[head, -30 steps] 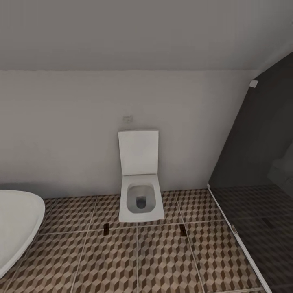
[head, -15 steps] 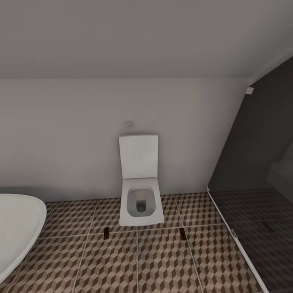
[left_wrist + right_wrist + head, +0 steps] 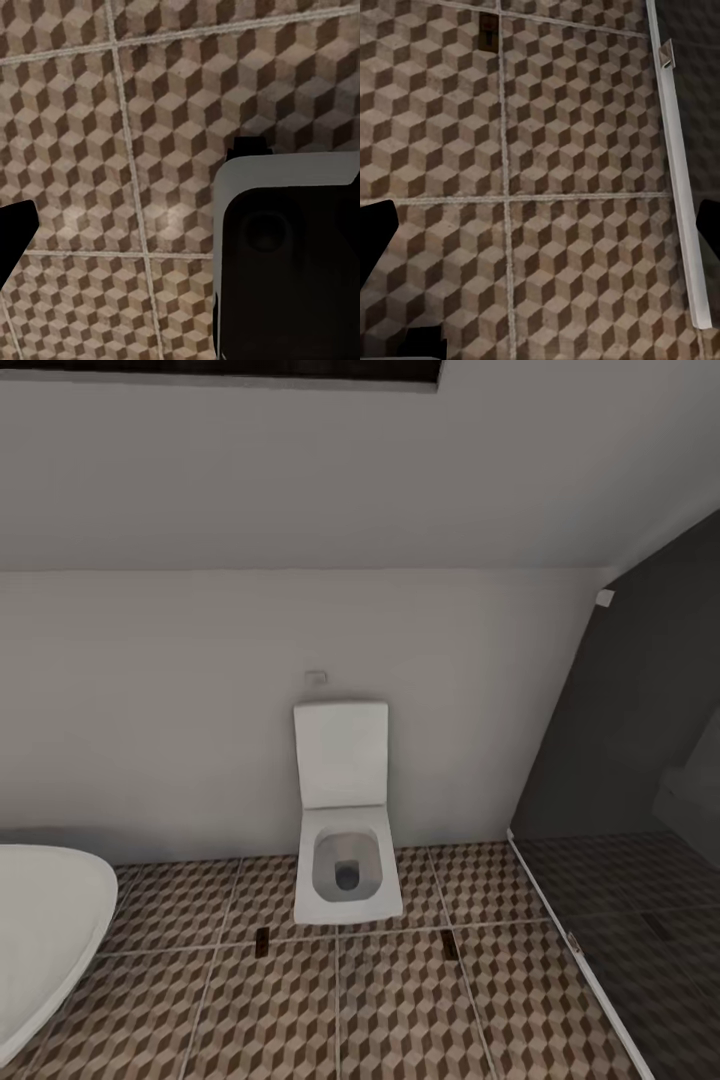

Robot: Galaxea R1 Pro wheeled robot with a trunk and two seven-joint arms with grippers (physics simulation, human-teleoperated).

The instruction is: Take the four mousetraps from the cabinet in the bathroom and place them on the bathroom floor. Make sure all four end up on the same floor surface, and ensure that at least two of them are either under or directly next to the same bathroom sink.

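Two mousetraps lie flat on the bathroom floor (image 3: 400, 1010) in front of the toilet, one mousetrap (image 3: 262, 942) toward its left and another mousetrap (image 3: 450, 945) toward its right. The right wrist view catches one small dark mousetrap (image 3: 489, 30) on a tile, far from my right gripper (image 3: 540, 232), which hangs open and empty over the floor (image 3: 577, 135). My left gripper (image 3: 180, 232) is also over the floor (image 3: 82, 150), one dark fingertip (image 3: 15, 232) wide to the side, nothing held. The cabinet and the sink are out of view.
A square white toilet (image 3: 345, 860) stands against the back wall. The oval white bathtub (image 3: 45, 930) fills the lower left. A dark glass shower screen (image 3: 640, 760) with a pale floor rail (image 3: 679, 187) closes off the right. A dark and white robot part (image 3: 289, 255) sits beside the left gripper.
The whole head picture has slid downward, so the camera has tilted up; a dark strip now shows along the top. The mousetraps and toilet have not moved.
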